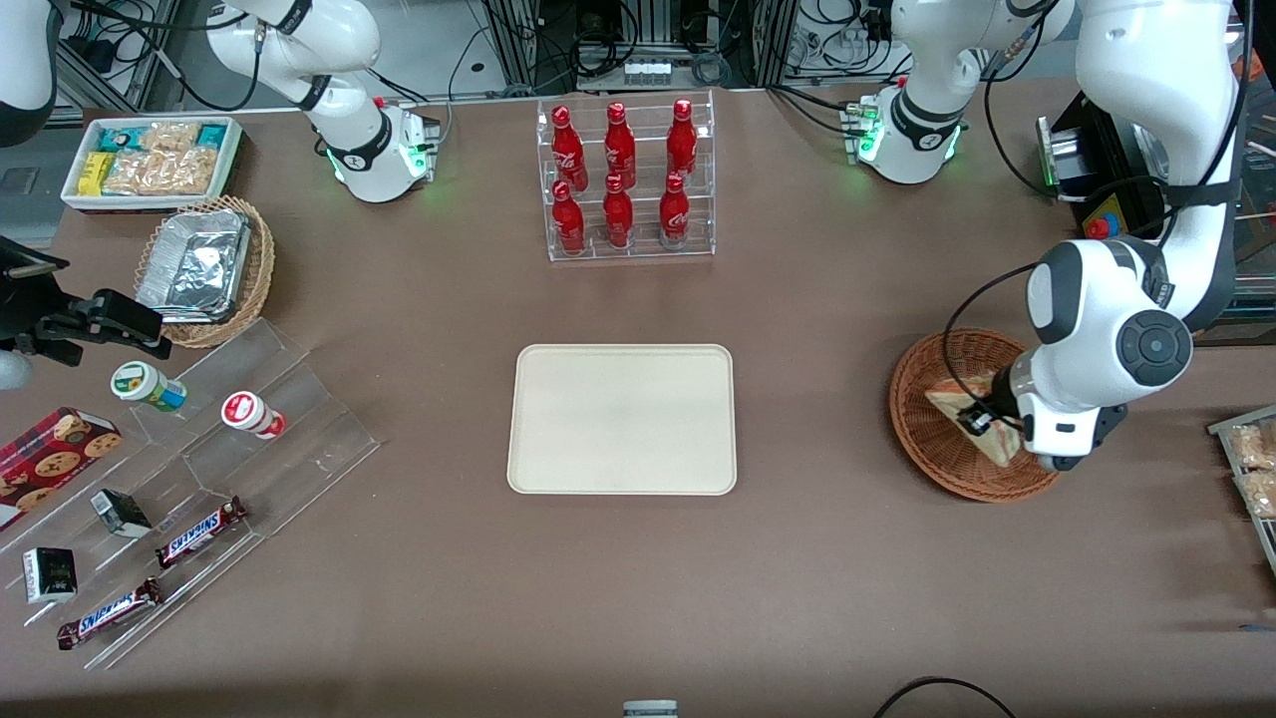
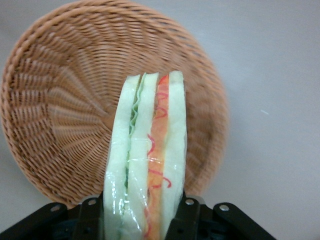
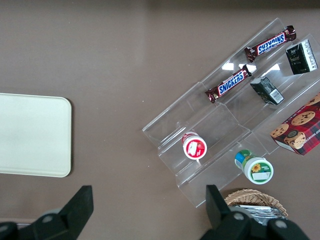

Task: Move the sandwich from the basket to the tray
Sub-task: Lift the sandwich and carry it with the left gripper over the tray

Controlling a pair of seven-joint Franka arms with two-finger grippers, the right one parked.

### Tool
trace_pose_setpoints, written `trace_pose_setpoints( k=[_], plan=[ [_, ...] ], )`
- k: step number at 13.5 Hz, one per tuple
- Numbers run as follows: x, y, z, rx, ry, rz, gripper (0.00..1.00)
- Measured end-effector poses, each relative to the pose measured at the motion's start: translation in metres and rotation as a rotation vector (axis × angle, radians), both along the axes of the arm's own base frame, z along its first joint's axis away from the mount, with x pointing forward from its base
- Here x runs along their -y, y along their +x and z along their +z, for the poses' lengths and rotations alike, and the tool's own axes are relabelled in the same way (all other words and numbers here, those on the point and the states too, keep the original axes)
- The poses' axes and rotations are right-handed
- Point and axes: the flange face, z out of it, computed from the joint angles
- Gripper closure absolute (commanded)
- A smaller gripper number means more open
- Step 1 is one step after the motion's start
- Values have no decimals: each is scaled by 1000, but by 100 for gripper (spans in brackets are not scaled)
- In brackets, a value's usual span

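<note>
Gripper (image 1: 982, 419) over basket (image 1: 922, 439), fingers (image 2: 185, 220) clamped on sandwich (image 2: 147, 160), wedge held edge-up above basket floor. Tray (image 1: 623, 419) mid-table, bare, well apart toward parked arm's end.

Only "SNICKERS" can be read, on two brown candy bars (image 1: 200, 532) (image 1: 108, 612) lying on the clear acrylic stepped stand (image 1: 249, 439), well apart from the tool (image 1: 982, 419).

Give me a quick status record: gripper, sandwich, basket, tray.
gripper: over the basket, shut on the sandwich
sandwich: clamped between the fingers, its filling edge facing the wrist camera, above the basket
basket: toward the working arm's end of the table, nothing else seen in it
tray: mid-table, bare, nearer the front camera than the bottle rack
</note>
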Motion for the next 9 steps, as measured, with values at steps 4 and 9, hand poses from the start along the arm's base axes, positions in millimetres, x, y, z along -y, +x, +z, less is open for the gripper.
trace_pose_setpoints(
  k=[4,9],
  plan=[
    [93,-2,26,37,-53,-149,58],
    [188,-27,36,43,-112,-307,60]
  ],
)
